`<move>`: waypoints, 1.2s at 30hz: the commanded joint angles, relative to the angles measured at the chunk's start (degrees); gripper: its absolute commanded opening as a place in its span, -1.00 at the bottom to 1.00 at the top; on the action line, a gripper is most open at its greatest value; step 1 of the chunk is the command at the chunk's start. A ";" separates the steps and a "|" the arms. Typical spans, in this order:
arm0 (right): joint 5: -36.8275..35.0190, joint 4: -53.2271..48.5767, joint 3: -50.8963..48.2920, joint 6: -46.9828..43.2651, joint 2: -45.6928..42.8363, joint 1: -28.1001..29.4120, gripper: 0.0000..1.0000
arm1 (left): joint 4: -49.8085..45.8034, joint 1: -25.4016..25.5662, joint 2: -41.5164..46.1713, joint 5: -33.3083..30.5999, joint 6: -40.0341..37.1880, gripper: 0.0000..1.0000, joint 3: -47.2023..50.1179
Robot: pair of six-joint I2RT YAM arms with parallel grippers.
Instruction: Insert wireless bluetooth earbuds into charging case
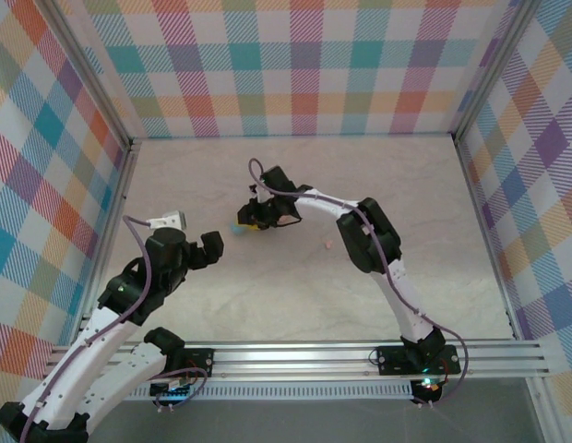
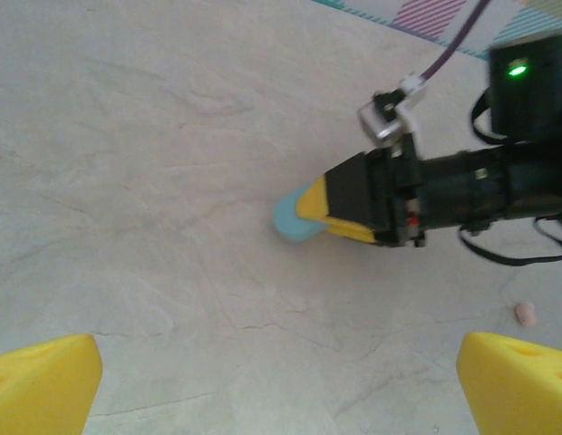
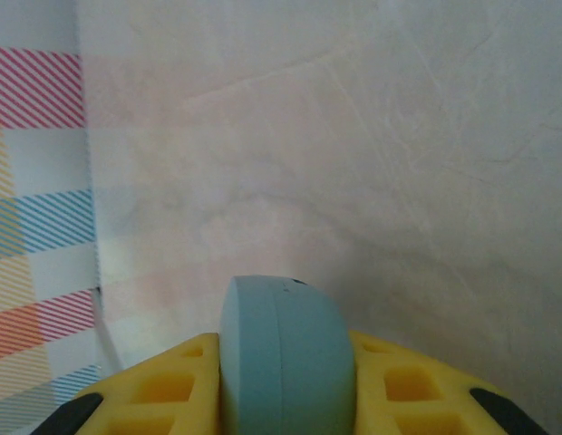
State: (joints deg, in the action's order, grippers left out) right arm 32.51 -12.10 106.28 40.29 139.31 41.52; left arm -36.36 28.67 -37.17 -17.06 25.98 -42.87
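Charging case [image 3: 285, 362] clamped in right gripper [image 2: 315, 210] (lid looks shut); left gripper [image 2: 281, 385], jaws wide, should take charging case squarely

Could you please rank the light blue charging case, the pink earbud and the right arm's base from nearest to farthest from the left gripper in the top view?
1. The light blue charging case: just up and right of the left gripper, held in the right gripper.
2. The pink earbud: lying loose, farther right.
3. The right arm's base: near edge, far right.
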 commanded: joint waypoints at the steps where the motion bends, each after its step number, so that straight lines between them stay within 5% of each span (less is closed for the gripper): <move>1: 1.04 -2.82 3.62 -2.50 2.41 1.19 -0.52 | -1.36 -0.63 1.48 0.73 0.66 1.00 1.05; 18: -10.35 -15.42 6.84 -10.06 0.75 2.32 0.03 | 0.75 -1.07 1.42 2.67 0.48 1.00 3.50; 30: -20.64 -24.64 8.78 -16.27 -9.13 1.69 0.10 | 2.08 -1.35 -0.81 10.48 -3.14 1.00 2.31; 36: -19.80 -19.72 -1.80 -15.82 -19.00 -3.00 0.11 | 6.12 -1.59 -10.00 17.05 -9.72 1.00 -1.41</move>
State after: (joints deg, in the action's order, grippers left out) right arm 13.43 -33.28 109.19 25.61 125.91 41.41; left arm -33.26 27.66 -42.33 -4.93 21.06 -40.88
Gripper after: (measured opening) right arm 0.556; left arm 0.998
